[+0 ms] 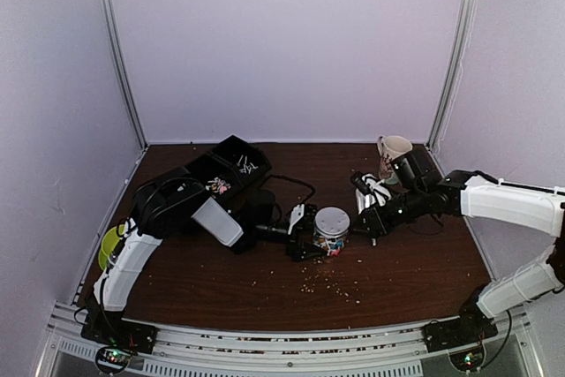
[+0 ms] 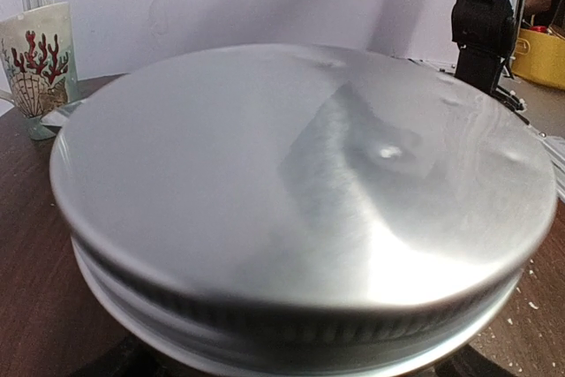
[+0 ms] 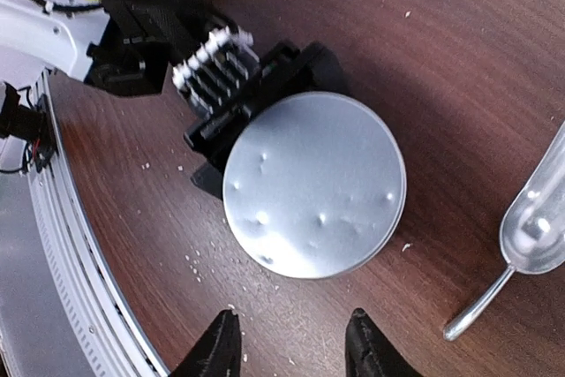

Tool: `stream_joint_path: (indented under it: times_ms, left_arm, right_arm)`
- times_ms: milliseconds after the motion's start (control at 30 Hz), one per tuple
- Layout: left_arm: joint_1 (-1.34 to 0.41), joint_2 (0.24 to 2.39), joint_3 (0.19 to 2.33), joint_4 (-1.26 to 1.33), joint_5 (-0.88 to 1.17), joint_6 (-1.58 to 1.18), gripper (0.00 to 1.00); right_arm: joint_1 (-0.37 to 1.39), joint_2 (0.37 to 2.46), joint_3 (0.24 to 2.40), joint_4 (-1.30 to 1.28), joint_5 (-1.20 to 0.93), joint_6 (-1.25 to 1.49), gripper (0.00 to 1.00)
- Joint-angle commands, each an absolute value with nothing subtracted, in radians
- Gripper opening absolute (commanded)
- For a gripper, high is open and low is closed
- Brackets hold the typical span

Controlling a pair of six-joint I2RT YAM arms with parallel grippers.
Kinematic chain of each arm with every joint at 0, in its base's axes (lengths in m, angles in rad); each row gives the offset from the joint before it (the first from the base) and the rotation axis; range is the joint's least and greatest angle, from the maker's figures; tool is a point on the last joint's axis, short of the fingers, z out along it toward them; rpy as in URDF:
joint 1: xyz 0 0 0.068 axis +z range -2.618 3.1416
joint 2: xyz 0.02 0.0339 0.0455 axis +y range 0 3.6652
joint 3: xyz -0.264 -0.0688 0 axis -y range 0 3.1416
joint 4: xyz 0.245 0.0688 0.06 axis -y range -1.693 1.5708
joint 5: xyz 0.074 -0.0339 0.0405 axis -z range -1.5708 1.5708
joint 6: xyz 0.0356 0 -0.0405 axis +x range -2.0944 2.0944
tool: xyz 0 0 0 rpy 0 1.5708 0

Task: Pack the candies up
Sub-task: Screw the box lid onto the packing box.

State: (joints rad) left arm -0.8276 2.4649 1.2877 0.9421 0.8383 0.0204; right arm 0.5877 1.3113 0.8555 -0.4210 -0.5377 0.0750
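A glass jar with a dented silver lid [image 1: 332,221] stands mid-table. Coloured candies [image 1: 333,245] show through its side. My left gripper [image 1: 307,239] reaches in from the left, and its black fingers [image 3: 231,134] clasp the jar below the lid. The lid [image 2: 300,174] fills the left wrist view and hides those jaws. My right gripper [image 3: 291,320] hovers beside the lid [image 3: 313,184] with its fingers apart and nothing between them. In the top view the right gripper [image 1: 365,218] is just right of the jar. More candies [image 1: 219,185] lie in the black tray.
The black compartment tray [image 1: 231,165] sits at the back left. A shell-patterned mug [image 1: 391,154] stands at the back right. A metal scoop [image 3: 530,236] lies close to the jar. Pale crumbs [image 1: 335,284] dot the table in front. A green object [image 1: 110,245] sits at the left edge.
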Motion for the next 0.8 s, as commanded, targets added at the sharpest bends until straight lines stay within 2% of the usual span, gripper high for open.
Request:
stream_joint_path:
  times_ms: [0, 467, 767]
  left_arm:
    - [-0.818, 2.51, 1.259, 0.846, 0.827, -0.024, 0.85]
    - [-0.818, 2.503, 1.247, 0.847, 0.827, -0.009, 0.86]
    - [-0.816, 2.506, 1.253, 0.842, 0.83, -0.008, 0.86]
  right_arm:
    - [0.571, 1.333, 0.97, -0.43, -0.494, 0.05, 0.43]
    - [0.548, 1.737, 1.325, -0.447, -0.704, -0.017, 0.41]
    - [0.533, 1.805, 1.337, -0.477, -0.761, -0.05, 0.38]
